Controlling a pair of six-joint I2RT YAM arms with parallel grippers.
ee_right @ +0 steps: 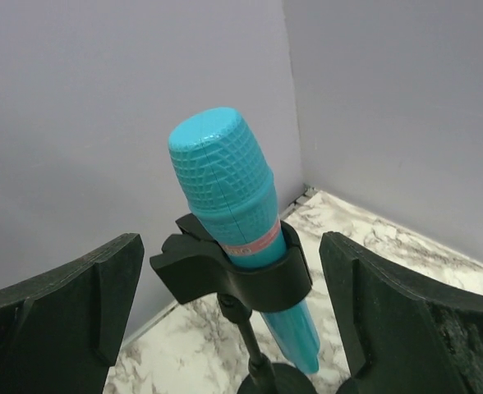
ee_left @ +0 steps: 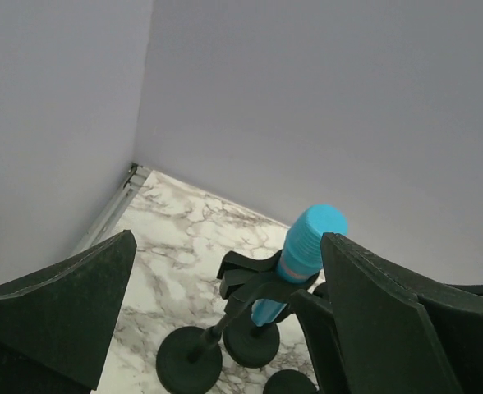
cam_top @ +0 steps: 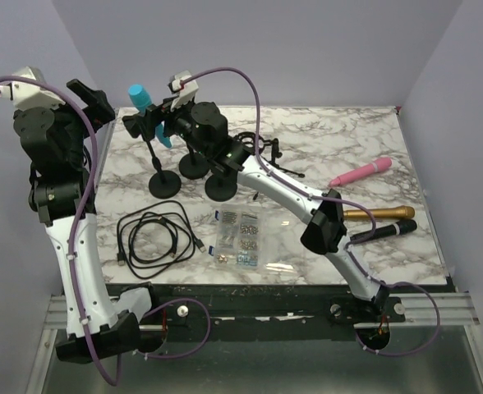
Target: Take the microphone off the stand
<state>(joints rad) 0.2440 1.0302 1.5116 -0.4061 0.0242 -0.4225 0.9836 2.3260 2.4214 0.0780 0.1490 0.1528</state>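
Two grippers, both spread wide, neither gripping anything. Right gripper (ee_right: 232, 250) is hovering at the turquoise microphone (ee_right: 221, 180), its fingers (ee_right: 69, 312) standing on either side of the head with clear gaps, touching nothing. Microphone is sitting tilted in the black clip (ee_right: 190, 275) of its stand (cam_top: 165, 182), near the far left corner of the marble table (cam_top: 348, 139). Left gripper (ee_left: 229, 242) is hanging raised, well apart from the stand, jaws released and empty; the microphone is showing between them only at a distance.
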